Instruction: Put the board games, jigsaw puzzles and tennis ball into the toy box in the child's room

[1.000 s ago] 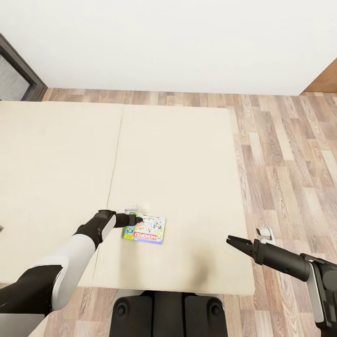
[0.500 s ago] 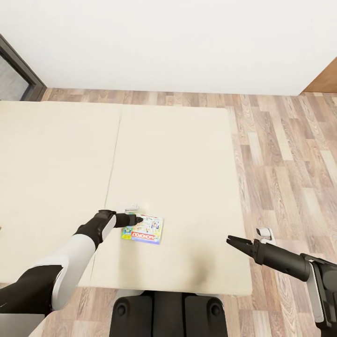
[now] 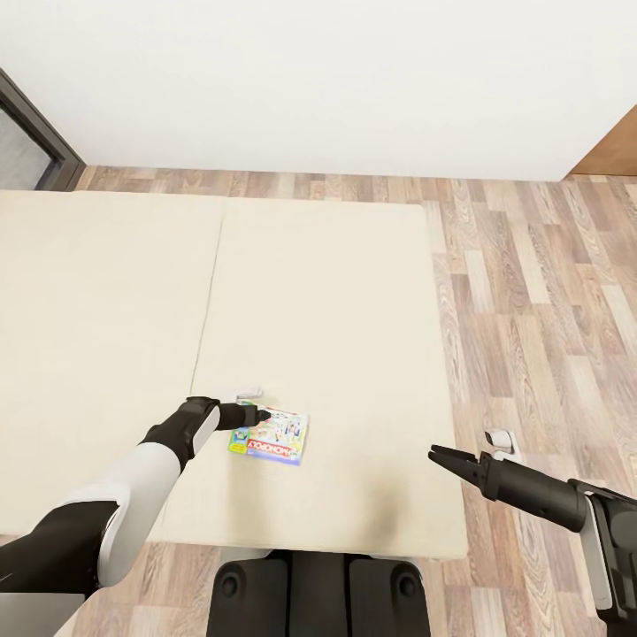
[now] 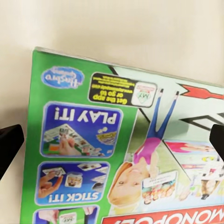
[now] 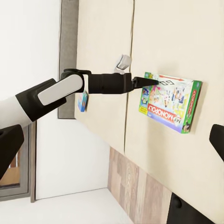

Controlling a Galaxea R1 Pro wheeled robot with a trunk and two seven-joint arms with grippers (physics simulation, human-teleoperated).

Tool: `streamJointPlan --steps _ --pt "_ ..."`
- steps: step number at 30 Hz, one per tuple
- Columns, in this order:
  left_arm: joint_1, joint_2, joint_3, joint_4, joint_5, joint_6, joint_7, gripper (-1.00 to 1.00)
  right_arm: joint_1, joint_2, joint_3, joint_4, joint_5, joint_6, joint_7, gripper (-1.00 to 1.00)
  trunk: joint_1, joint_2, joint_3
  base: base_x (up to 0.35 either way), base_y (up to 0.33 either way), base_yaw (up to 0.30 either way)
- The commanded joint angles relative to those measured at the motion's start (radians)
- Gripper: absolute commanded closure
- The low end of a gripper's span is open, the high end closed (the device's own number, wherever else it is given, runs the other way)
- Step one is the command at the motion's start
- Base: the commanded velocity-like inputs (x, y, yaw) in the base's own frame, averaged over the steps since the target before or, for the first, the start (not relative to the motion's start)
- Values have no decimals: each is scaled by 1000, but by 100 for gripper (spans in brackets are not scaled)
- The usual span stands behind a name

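Note:
A green-edged board game [image 3: 270, 435], its lid lettered "MONOPOLY", lies on the beige bed [image 3: 336, 292] near the front edge. My left gripper [image 3: 263, 414] points down at the box's green corner. In the left wrist view its fingertips [image 4: 10, 149] stand wide apart at the sides of the box lid [image 4: 121, 154], so the left gripper [image 4: 112, 144] is open. The right wrist view shows the box [image 5: 170, 102], the left gripper [image 5: 151, 81] at its corner, and a small blue box [image 5: 83, 100] farther along the bed. My right gripper [image 3: 435, 456] hangs open off the bed's right side.
Wood-plank floor [image 3: 548, 310] runs along the bed's right side and behind it, up to a white wall [image 3: 336, 80]. A dark window frame [image 3: 35, 133] stands at the far left. My own base [image 3: 318, 593] presses against the bed's front edge.
The bed has slid a little to the left in the picture. Both arms and the game box keep their places in it. The blue object at the left edge has gone out of view.

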Motion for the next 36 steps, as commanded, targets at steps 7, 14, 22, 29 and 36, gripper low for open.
streamJointPlan --steps 7,14,22,29,36 --pt "0 0 4 -2 -1 7 -3 -100 0 0 0 0 -2 10 1 -100 0 -1 -1 0 -2 0" --pt "0 0 5 -2 -1 7 -3 -100 0 0 0 0 -2 10 1 -100 0 -1 -1 0 -80 0" --pt "0 -1 5 -2 1 8 -2 -100 0 0 0 0 -2 10 1 -100 0 -1 -1 0 -174 0" --pt "0 -2 5 -2 1 8 -1 -100 0 0 0 0 -2 10 1 -100 0 -1 -1 0 -254 0" --pt "0 -2 5 -2 1 8 -1 -100 0 0 0 0 -2 10 1 -100 0 -1 -1 0 -288 0"
